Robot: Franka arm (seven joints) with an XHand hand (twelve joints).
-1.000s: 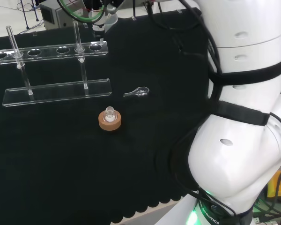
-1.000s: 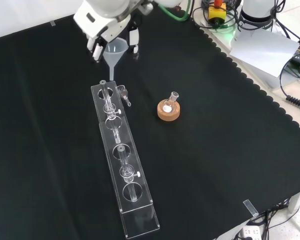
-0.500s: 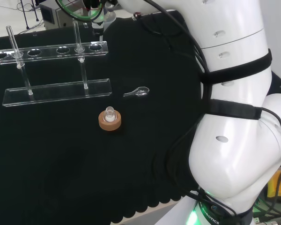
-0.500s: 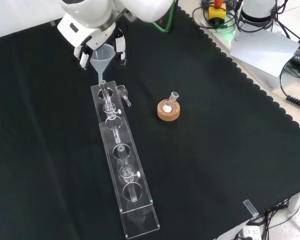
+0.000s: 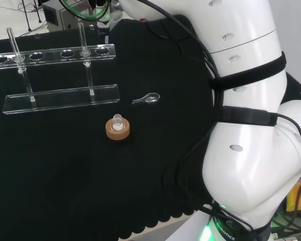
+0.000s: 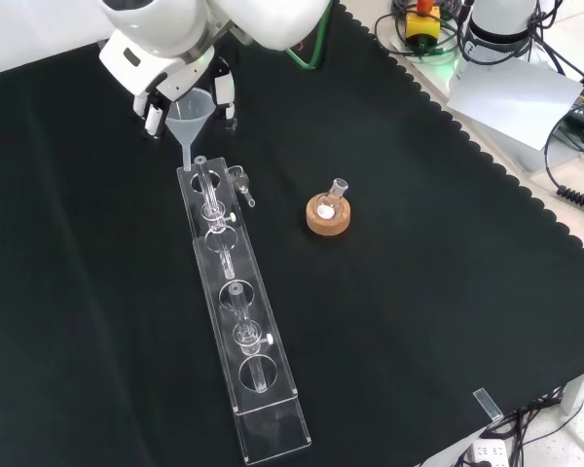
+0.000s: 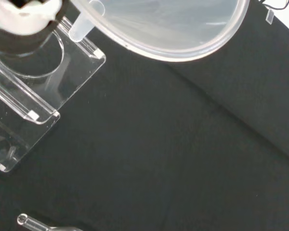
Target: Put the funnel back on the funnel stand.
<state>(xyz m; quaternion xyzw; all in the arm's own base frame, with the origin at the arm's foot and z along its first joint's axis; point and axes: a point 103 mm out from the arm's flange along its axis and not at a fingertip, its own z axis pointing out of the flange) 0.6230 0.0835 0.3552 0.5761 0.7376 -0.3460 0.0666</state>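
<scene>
Hand: clamped on translucent conical plastic funnel | Funnel: below hand, stem tip above end hole of clear acrylic funnel stand | Risk: stem off-centre would strike the hole's rim and tip the stand.

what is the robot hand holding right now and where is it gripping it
The robot hand holds the clear funnel by its cone, near the rim, stem pointing down.
</scene>
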